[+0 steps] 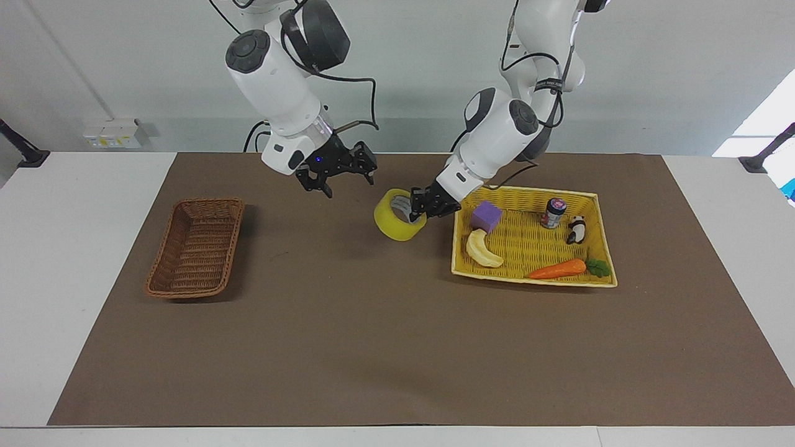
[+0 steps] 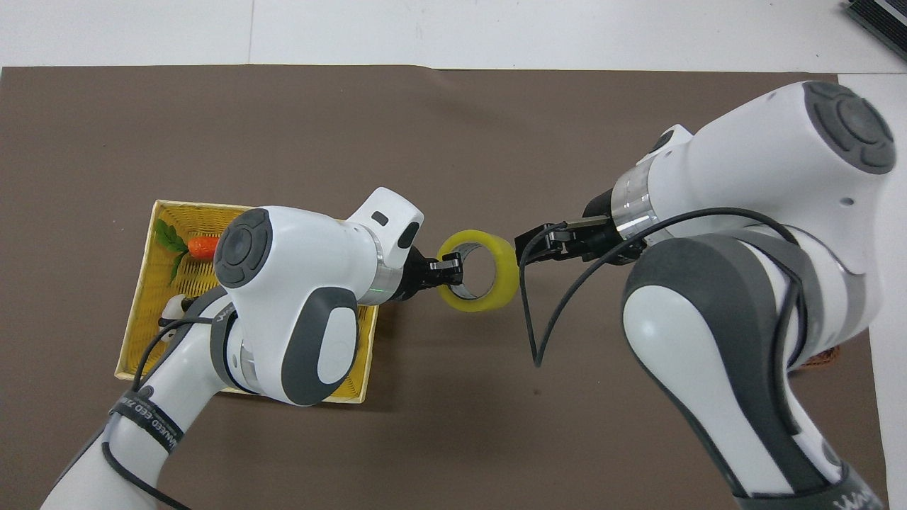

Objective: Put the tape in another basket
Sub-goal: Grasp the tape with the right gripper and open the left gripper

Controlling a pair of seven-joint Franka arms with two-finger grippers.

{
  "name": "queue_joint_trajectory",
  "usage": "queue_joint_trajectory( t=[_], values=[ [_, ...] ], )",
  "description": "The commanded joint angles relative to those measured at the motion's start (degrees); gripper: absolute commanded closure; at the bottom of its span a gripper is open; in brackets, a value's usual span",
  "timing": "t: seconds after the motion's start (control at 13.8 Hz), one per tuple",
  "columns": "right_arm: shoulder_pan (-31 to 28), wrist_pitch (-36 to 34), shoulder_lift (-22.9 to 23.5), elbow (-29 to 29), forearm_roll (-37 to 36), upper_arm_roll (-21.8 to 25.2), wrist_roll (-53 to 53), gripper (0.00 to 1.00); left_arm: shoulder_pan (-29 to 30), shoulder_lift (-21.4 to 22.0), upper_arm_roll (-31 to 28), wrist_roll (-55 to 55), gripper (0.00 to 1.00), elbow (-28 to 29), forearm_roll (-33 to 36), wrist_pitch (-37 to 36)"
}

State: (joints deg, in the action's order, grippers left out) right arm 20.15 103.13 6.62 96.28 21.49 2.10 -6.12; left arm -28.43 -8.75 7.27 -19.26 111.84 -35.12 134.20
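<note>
Basically, a mid-air handover setup, judged from how the arms met.
Tape: wide roll of translucent yellow packing tape with grey-white core [image 1: 399, 222] was in the air over the brown mat, between the two baskets, just off the yellow tray's edge toward the right arm's end.
Left gripper [image 1: 424, 205]: jaws clamped on the tape's wall, one inside the core, one outside; the roll hung out sideways, probably so its free rim faced the other arm.
Right gripper [image 1: 338, 174]: hovered over the mat beside the tape, jaws apart, not touching it in the facing view; likely lined up to take the free rim.
Basket: small narrow dark-brown woven wicker basket [image 1: 196, 246] sat empty at the right arm's end of the bench, well apart from the tape; probably out of the left arm's reach, hence the pass.
Tray: larger bright yellow woven tray basket [image 1: 602, 247] at the left arm's end held a purple block [image 1: 486, 216], pale banana [image 1: 482, 250], orange carrot [image 1: 558, 269], small can [image 1: 552, 212] and panda figure [image 1: 577, 229].
Obstacles: nothing lay on the mat between tape and wicker basket; the right arm's dangling black cable [image 2: 538, 312] hung near the roll and could snag.
</note>
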Motion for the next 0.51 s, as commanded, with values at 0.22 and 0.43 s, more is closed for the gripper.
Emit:
queue_joint_trajectory(
  t=[0.22, 0.43],
  values=[
    [-0.38, 6.72, -1.17, 8.74, 6.54, 0.28, 10.86, 0.0, -1.8, -0.21, 2.13, -1.13, 1.0, -1.18, -4.16, 7.11],
    [-0.55, 6.91, -1.61, 9.88, 6.55, 0.36, 16.56, 0.0, -1.71, -1.01, 3.18, -1.22, 1.0, -2.77, -4.78, 7.91]
  ],
)
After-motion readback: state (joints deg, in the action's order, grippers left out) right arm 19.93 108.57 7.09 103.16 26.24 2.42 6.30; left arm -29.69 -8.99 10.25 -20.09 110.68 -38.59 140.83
